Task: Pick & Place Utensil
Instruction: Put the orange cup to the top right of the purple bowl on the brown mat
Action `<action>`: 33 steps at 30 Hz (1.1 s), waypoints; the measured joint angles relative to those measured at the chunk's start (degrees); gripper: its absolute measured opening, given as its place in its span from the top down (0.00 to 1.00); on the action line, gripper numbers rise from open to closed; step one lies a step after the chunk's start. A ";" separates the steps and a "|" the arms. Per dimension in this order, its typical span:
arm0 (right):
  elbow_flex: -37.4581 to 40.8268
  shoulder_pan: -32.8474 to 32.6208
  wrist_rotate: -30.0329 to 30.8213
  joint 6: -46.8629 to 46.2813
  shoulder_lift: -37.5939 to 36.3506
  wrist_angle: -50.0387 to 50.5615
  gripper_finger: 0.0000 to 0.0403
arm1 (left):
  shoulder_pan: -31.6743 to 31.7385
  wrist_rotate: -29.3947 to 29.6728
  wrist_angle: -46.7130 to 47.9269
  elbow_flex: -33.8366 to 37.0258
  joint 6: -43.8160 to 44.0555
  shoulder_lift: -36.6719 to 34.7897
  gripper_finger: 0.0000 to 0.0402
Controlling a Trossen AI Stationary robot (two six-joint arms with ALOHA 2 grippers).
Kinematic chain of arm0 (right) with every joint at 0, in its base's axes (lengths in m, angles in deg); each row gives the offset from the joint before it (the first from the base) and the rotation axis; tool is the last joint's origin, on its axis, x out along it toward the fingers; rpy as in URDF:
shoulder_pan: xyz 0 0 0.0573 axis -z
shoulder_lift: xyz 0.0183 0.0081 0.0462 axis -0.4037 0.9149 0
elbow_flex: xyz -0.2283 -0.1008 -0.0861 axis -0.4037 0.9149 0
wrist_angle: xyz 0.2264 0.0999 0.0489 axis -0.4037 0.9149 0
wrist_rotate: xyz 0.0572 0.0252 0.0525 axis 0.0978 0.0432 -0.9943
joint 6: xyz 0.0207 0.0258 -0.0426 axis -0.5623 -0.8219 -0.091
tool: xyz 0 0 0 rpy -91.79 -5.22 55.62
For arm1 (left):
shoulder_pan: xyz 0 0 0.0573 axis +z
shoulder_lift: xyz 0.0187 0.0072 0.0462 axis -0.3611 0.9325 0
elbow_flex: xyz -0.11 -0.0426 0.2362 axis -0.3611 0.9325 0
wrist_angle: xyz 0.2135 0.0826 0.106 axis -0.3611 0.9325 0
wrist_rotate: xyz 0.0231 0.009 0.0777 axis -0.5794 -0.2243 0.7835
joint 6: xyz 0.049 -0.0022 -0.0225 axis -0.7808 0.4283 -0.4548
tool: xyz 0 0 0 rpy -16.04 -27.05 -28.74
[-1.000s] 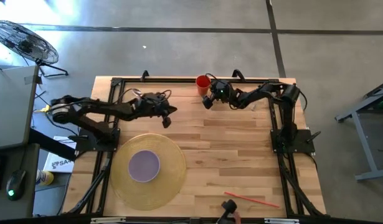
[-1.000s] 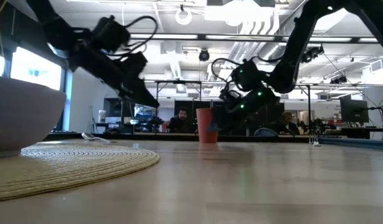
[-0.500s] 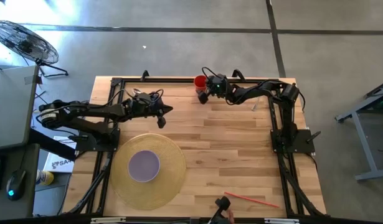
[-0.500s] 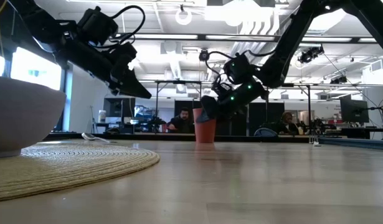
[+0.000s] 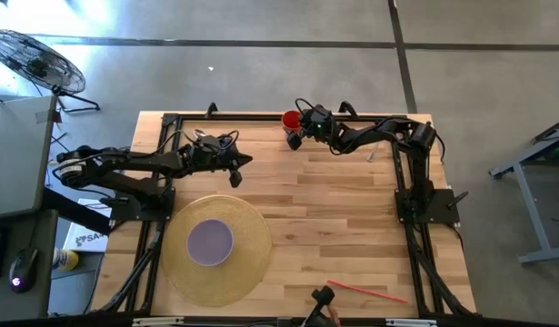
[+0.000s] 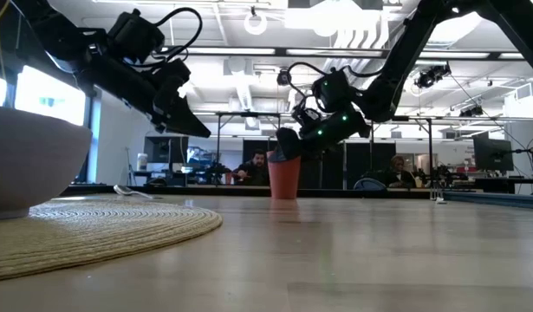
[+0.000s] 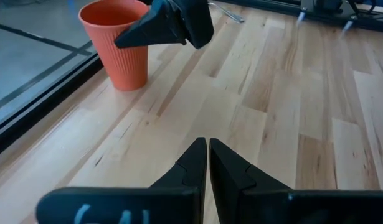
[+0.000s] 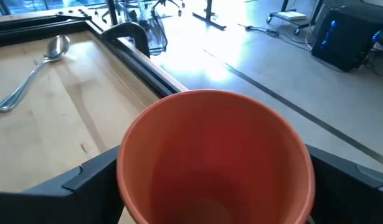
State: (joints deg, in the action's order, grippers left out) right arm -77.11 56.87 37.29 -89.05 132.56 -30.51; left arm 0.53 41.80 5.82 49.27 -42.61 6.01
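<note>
Stretching across the far half of the wooden table point(image 5: 352, 227), the right arm reaches flat toward the far edge, its right gripper point(image 8: 197, 186) spread wide with one dark finger on either side of the orange cup point(image 5: 291, 120). The fingers flank the cup's rim in the right wrist view; whether they press the wall cannot be told. The left arm extends level from its base at the table's left side, and its left gripper point(image 7: 207, 163) hangs above bare wood short of the cup, fingertips pressed together on nothing.

A round woven placemat point(image 5: 252, 263) lies on the near left of the table, well apart from the cup, carrying a pale purple bowl point(image 5: 210, 242).

The cup stands upright, ribbed on its outer wall, mouth open upward and empty inside, close to the black frame at the table's far edge.

A silver spoon point(image 8: 30, 73) lies flat on the wood beyond the cup, toward the left arm's side, its long axis running slantwise along the planks, bowl end point(image 8: 57, 45) nearer the frame rail.

A thin red stick point(image 5: 368, 292) rests near the table's front edge, far from the cup.
</note>
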 joint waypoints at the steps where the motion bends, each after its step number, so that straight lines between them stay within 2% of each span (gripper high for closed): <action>1: 0.00 -0.01 -0.03 -0.01 0.01 0.03 0.06 | 0.00 -0.03 -0.19 0.02 0.07 0.00 0.96; 6: 0.04 -0.54 -0.84 -0.07 -0.33 0.30 0.11 | -0.29 -2.67 0.01 -0.03 0.41 -2.45 0.96; 12: 0.06 -4.30 -2.93 0.21 -5.63 0.75 0.13 | -0.87 -2.90 8.26 -0.05 0.00 -12.38 0.96; 20: -0.18 -16.90 -2.58 2.05 -9.98 0.76 0.13 | -0.83 -4.63 18.57 -0.05 -0.02 -26.61 0.96; 25: -3.27 -25.41 0.67 2.11 -8.88 4.28 0.13 | -0.85 -7.26 21.28 -0.05 -0.03 -34.07 0.96; 33: -7.58 -34.08 3.00 1.77 -5.35 5.03 0.13 | -0.72 -5.64 28.46 -0.05 -1.40 -44.58 0.96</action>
State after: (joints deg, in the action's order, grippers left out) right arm -84.69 22.79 40.29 -87.28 127.22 -25.47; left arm -0.19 36.16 34.28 49.23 -44.02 -38.57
